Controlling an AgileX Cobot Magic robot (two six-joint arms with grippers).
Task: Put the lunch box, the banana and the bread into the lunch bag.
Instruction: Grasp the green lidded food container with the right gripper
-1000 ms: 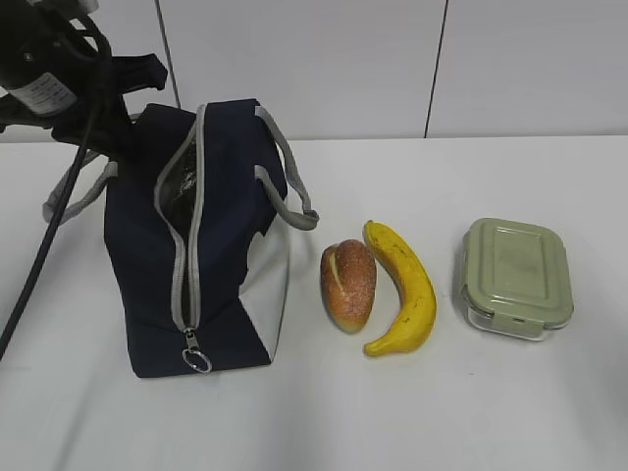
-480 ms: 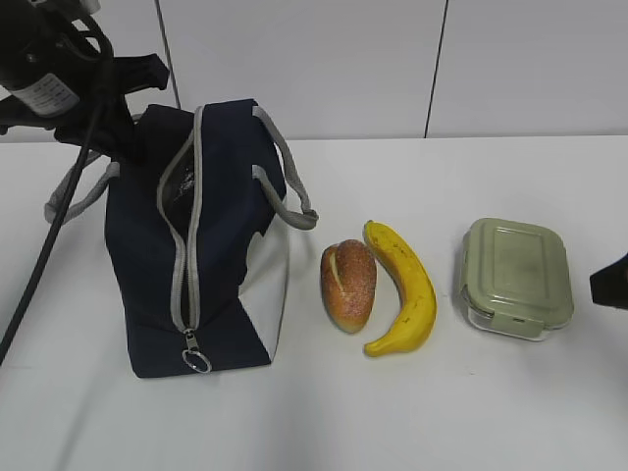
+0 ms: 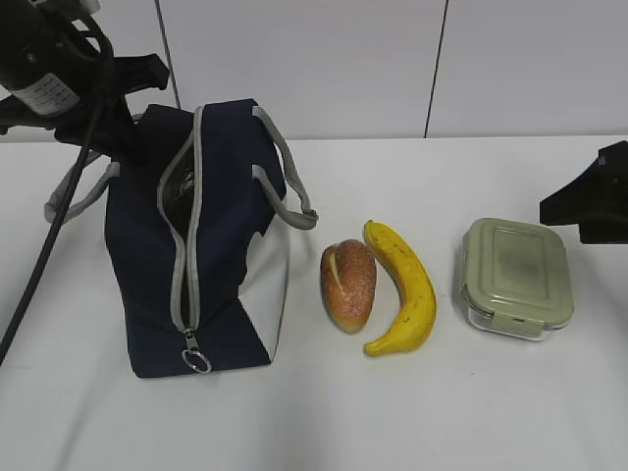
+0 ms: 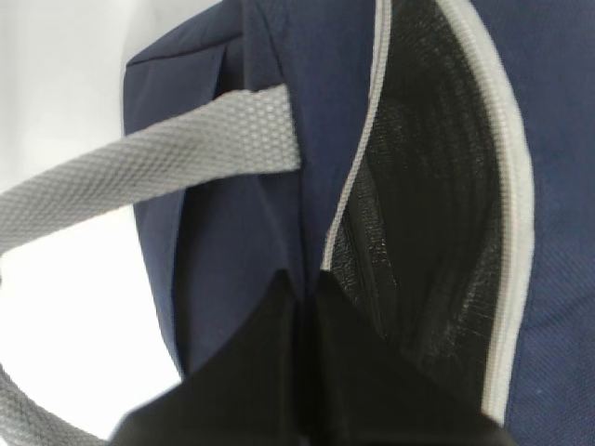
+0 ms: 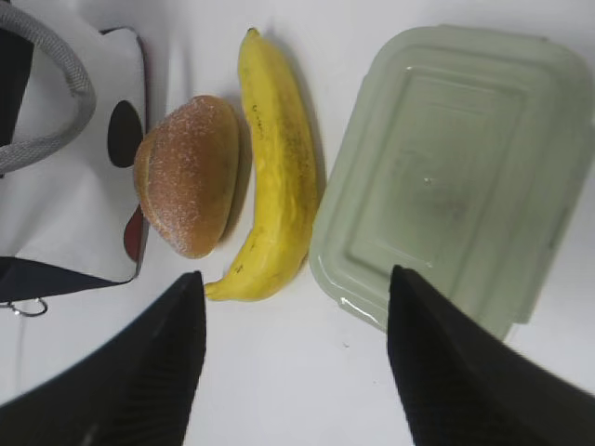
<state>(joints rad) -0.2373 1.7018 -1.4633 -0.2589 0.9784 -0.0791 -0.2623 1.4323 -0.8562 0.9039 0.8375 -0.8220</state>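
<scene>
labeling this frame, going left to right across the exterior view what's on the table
lunch bag → bread → banana → lunch box

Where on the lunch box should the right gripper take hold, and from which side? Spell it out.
Grip the lunch box across its two long sides, coming straight down from above. It lies flat, lid up, so only the top is freely reachable. The banana lies close along one long side but apart, probably leaving room for a fingertip. The right gripper is open, likely wide enough to span it.
</scene>
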